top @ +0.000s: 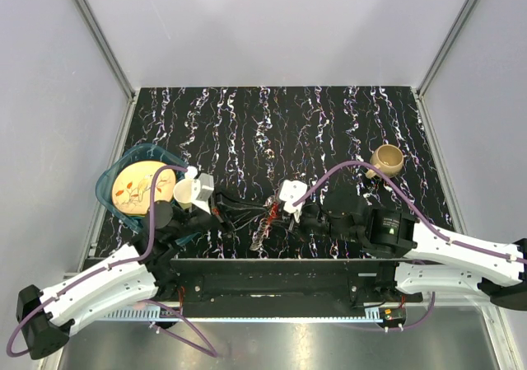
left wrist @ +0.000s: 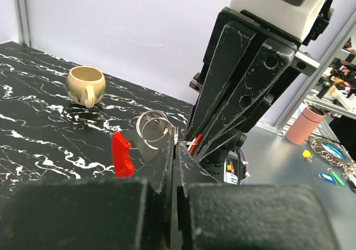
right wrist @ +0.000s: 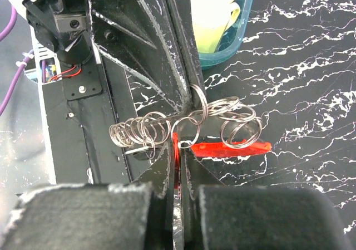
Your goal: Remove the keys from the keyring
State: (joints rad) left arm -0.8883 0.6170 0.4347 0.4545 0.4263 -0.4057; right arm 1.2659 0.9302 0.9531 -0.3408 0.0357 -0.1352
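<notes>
We find the keyring [right wrist: 196, 101] lifted clear of the marbled table, well to the left of the tan mug [top: 387, 159] and nearer the front edge than the mug is, strung between our two grippers. The left gripper [left wrist: 173, 150] has its fingers pressed together on one of the thin split rings. The right gripper [right wrist: 179, 152] faces it, squeezed tight on a red sliver that we take for the red-headed key [right wrist: 177, 144]. We cannot make out the other keys in the tangle.

A chain of small rings [right wrist: 139, 132] hangs on the side of the bunch away from the mug, and the red oval tag [right wrist: 233, 148] lies flat just below the bigger loops on the mug side.

We judge the whole bunch light and floppy as a cluster, though each piece is stiff. The wire rings are springy, smooth and likely to slip or twist in flat pads. The loose loops will swing and snag on one another.

The better hold is on something flat, so we would pinch a key by its head, with the plastic head giving the best friction. The other hand should hold the ring close to its split so the coil can be pried open.
</notes>
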